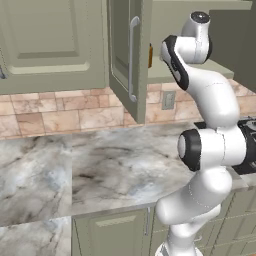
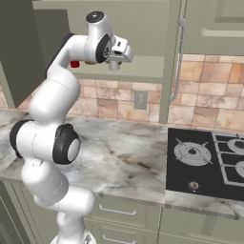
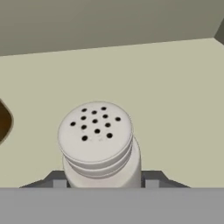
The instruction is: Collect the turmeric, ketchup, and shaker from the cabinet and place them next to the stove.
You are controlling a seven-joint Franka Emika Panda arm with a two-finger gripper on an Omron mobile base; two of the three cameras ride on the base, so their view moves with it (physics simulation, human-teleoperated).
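1. Shaker (image 3: pixel 97 146), perforated top toward the hand camera, sits between the gripper (image 3: pixel 103 183) fingers, which look clamped on its body.
2. It stands on the cabinet (image 3: pixel 175 109) floor.
3. Left of it, a brown edge, probably the turmeric (image 3: pixel 3 122).
4. Right base view: stove (image 2: pixel 205 162) lies low to the right, ketchup (image 2: pixel 74 64) peeks behind the arm.

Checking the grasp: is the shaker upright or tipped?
Upright: the shaker shows its holed top to the hand camera, standing on the cabinet floor between the pincer's fingertips.
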